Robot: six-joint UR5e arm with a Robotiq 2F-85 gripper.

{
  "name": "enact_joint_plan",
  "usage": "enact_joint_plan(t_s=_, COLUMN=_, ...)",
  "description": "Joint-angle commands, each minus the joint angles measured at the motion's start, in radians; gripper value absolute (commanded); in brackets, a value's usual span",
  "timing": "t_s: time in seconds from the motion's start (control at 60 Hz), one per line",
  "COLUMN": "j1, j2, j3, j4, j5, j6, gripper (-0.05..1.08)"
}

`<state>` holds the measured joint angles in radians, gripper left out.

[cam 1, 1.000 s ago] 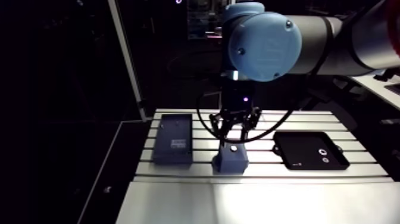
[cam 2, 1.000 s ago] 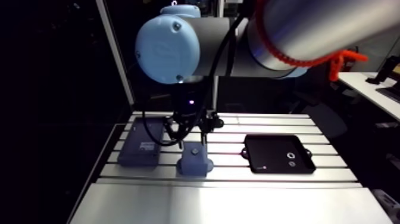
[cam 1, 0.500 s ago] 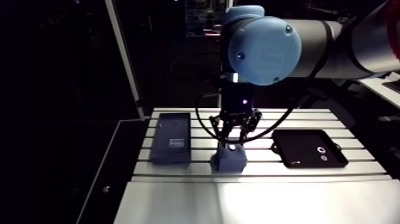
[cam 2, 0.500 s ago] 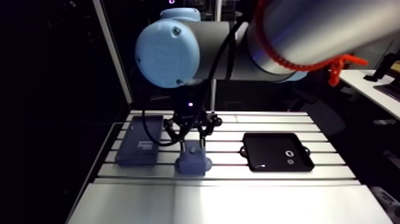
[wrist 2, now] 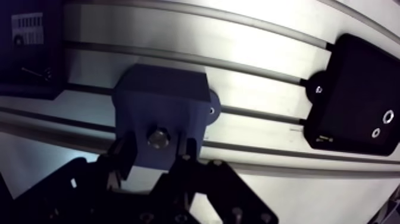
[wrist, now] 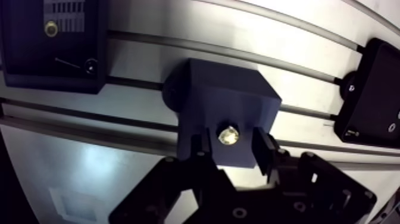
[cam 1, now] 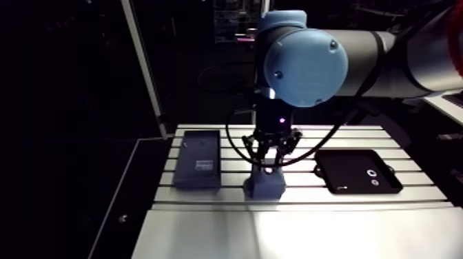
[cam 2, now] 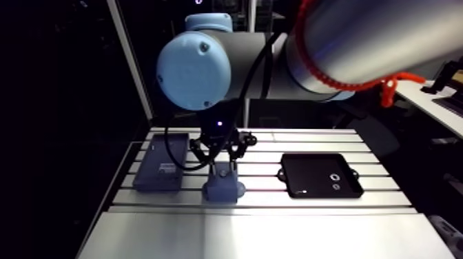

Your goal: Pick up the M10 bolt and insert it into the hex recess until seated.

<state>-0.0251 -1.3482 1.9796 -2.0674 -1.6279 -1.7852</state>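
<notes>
The M10 bolt (wrist: 228,136) stands with its bright head up in the top of a dark blue block (wrist: 229,98), which sits on the slotted table. My gripper (wrist: 230,142) hangs right above the block (cam 1: 266,186), open. One of its fingers (wrist: 199,148) is on each side of the bolt head, with a small gap on both sides. In the arm view the bolt head shows between the fingers.
A flat dark blue box (cam 1: 198,160) lies on the table left of the block. A black tray (cam 1: 358,172) with two small bright rings lies to the right. The aluminium table (cam 1: 296,227) has a wide bright strip along its front.
The gripper has sunk a little toward the block. The bolt's bright head, which showed below the fingers in the earlier arm views, now shows between their tips.
</notes>
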Motion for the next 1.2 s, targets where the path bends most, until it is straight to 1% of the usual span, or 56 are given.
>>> enact_joint_plan(t_s=0.017, j1=0.001, j2=0.004, j3=0.008, j4=-0.010, j5=0.001, j6=0.011, gripper=0.53)
enact_joint_plan(t_s=1.2, j1=0.001, j2=0.008, j3=0.009, j4=-0.010, j5=0.000, j6=0.013, gripper=0.63)
